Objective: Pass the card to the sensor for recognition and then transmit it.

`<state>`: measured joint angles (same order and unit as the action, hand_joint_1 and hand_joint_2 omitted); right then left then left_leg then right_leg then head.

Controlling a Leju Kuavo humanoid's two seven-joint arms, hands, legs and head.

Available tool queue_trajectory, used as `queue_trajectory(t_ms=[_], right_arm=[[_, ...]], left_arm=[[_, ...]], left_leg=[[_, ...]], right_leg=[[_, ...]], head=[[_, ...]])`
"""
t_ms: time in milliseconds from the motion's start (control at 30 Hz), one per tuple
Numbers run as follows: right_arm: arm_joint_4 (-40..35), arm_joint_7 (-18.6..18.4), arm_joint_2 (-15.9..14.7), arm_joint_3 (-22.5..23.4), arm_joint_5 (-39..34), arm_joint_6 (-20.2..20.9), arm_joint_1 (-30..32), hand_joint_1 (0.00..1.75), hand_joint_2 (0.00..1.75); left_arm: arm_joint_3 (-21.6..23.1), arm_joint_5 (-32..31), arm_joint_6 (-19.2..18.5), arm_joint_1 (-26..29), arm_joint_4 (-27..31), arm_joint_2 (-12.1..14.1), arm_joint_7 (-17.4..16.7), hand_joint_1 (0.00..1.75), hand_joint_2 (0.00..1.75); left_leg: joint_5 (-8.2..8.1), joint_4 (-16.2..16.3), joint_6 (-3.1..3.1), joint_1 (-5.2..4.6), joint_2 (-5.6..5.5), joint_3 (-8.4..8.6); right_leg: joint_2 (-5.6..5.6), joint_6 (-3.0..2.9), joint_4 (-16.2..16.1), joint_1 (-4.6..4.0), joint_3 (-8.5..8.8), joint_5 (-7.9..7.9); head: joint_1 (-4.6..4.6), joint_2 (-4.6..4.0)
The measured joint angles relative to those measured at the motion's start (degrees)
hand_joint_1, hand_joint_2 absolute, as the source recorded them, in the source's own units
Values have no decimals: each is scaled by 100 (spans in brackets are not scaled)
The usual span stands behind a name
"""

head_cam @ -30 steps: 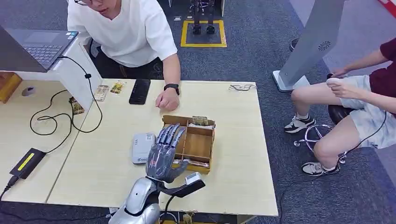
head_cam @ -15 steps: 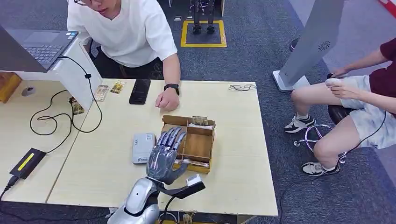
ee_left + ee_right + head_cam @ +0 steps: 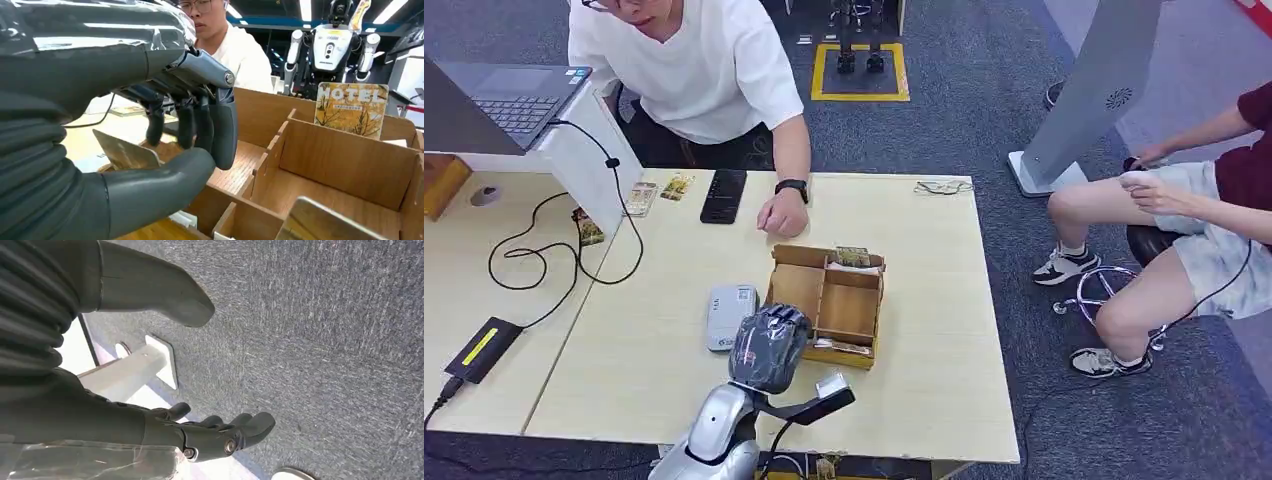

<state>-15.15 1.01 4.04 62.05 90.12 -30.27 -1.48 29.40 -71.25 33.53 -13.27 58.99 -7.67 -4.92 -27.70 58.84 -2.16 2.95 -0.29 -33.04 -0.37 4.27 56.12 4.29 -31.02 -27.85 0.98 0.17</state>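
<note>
From the head cam I see my left hand (image 3: 769, 345) curled over the wooden box's (image 3: 849, 310) near-left compartment, beside the white sensor (image 3: 730, 316). Left wrist cam shows more: a card (image 3: 127, 152) pinched between thumb and fingers (image 3: 200, 120), plus another card (image 3: 351, 108) reading "HOTEL" propped against the far wall. Right hand (image 3: 220, 435) hangs over carpet, fingers loosely apart, holding nothing. A person's fist (image 3: 782, 214) rests behind the box.

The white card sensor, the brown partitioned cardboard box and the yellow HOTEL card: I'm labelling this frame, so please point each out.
White card sensor (image 3: 730, 316), head view: middle of its top face.
Brown partitioned cardboard box (image 3: 797, 257), head view: far rim.
Yellow HOTEL card (image 3: 351, 109), left wrist view: middle of its printed face.
</note>
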Motion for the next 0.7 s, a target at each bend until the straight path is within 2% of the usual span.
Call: queue_trajectory(t_ms=[533, 700], right_arm=[[7, 2, -2, -50, 0, -17, 2, 0, 175], [7, 33, -4, -59, -2, -24, 1, 0, 175]], left_arm=[[-17, 17, 61, 9, -52, 4, 118, 175, 175], [-28, 101, 309, 12, -50, 4, 293, 175, 175]], left_leg=[[0, 0, 0, 0, 0, 0], [0, 0, 0, 0, 0, 0]], right_leg=[[0, 0, 0, 0, 0, 0], [0, 0, 0, 0, 0, 0]], head=[[0, 0], [0, 0]])
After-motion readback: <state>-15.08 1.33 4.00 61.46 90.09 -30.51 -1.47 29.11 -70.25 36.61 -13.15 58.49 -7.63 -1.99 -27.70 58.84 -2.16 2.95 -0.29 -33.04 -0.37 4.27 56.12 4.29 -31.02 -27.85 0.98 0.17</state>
